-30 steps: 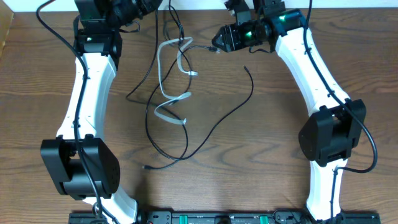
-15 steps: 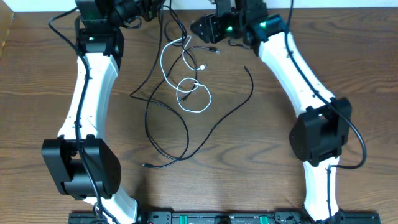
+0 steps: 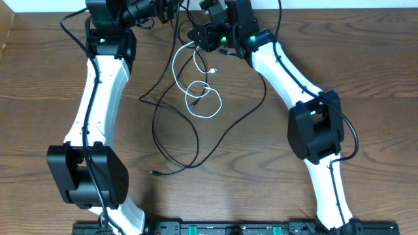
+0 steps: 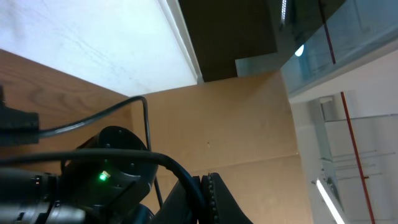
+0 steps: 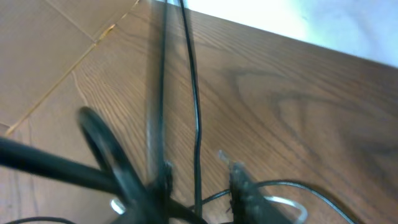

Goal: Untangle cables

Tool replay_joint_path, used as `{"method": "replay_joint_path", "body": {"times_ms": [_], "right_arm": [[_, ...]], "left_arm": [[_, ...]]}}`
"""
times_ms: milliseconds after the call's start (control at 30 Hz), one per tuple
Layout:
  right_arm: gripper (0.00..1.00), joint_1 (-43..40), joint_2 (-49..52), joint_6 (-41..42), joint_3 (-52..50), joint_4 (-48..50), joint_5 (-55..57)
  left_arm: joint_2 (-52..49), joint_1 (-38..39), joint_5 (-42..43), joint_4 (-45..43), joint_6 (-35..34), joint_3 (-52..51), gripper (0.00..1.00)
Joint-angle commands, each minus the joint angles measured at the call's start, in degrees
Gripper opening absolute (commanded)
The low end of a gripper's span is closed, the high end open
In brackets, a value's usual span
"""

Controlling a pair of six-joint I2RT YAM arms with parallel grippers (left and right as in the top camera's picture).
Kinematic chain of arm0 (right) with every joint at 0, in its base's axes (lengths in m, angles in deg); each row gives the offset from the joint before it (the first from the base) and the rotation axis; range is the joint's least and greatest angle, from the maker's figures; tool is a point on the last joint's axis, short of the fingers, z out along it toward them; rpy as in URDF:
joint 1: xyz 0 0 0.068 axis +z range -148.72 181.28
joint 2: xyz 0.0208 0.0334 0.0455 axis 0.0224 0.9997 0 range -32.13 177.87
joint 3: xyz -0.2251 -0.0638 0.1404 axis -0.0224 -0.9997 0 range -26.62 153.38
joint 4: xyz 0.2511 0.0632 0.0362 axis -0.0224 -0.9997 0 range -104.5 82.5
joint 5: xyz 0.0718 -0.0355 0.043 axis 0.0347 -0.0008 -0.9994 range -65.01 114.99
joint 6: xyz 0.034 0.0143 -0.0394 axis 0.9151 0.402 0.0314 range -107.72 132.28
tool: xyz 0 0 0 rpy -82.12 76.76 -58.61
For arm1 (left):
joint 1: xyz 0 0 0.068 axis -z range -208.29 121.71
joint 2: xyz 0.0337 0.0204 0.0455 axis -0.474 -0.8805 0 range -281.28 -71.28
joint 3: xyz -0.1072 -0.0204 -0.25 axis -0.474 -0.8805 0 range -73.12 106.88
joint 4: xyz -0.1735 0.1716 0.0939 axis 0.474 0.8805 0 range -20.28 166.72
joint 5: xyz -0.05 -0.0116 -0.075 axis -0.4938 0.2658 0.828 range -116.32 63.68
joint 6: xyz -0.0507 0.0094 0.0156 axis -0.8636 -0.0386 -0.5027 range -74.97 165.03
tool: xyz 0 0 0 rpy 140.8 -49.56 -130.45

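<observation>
Right fingers [image 5: 245, 190]: blurred; a thin black cord runs up between them. Pinched or free, cannot tell.
Right gripper [image 3: 198, 34]: at the far side of the table [image 3: 366, 72], right over the tangle's top.
Left gripper [image 3: 163, 9]: far edge; fingers pressed together. On a cord or not, cannot tell.
White cable [image 3: 204, 99]: thin, smooth, in loose round loops at mid-table.
Black cables [image 3: 228, 127]: thin, matte, in long curves crossing the white loops.
Table: dark brown wood grain.
</observation>
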Motion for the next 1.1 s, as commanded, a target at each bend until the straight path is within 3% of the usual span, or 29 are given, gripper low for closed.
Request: {"method": "replay_joint_path", "body": {"times_ms": [0, 67, 200, 300, 500, 600, 667, 800, 967, 1067], "right_arm": [[0.09, -0.92, -0.04, 2.69, 0.39, -0.11, 1.81], [0.01, -2.86, -1.6, 4.2, 0.39, -2.23, 1.79], [0.01, -6.01, -5.73, 4.7, 0.39, -11.41, 1.84], [0.01, -8.02, -8.85, 4.68, 0.39, -19.87, 1.9], [0.01, -11.21, -11.87, 4.22, 0.39, -35.76, 2.43], [0.01, -11.98, -11.85, 2.21, 0.39, -40.59, 2.49], [0.01, -12.22, -11.85, 1.11, 0.39, -42.23, 2.51], [0.01, -12.22, -11.85, 0.83, 0.39, -43.95, 3.34], [0.01, -12.63, -11.85, 0.83, 0.39, -44.7, 3.34], [0.01, -13.09, -11.85, 0.72, 0.39, -45.62, 4.22]], "left_arm": [[1.22, 0.07, 1.18, -0.48, 5.11, 1.2, 0.07], [1.22, -0.42, 0.85, 2.01, 12.39, 1.2, 0.07], [1.22, -1.57, -3.32, 12.48, 23.63, 1.2, 0.07], [1.22, -2.23, -11.43, 23.08, 33.92, 1.2, 0.08], [1.09, -1.44, -37.77, 42.29, 54.64, 1.2, 0.08], [1.07, -0.57, -42.91, 47.36, 62.31, 1.16, 0.08], [1.07, 0.17, -42.8, 50.51, 67.78, 1.16, 0.17], [1.11, 2.12, -41.35, 54.23, 79.43, 1.16, 0.68], [1.09, 2.16, -39.28, 55.25, 81.55, 1.16, 0.78], [1.11, 2.21, -27.82, 55.65, 91.03, 1.16, 0.78]]}}
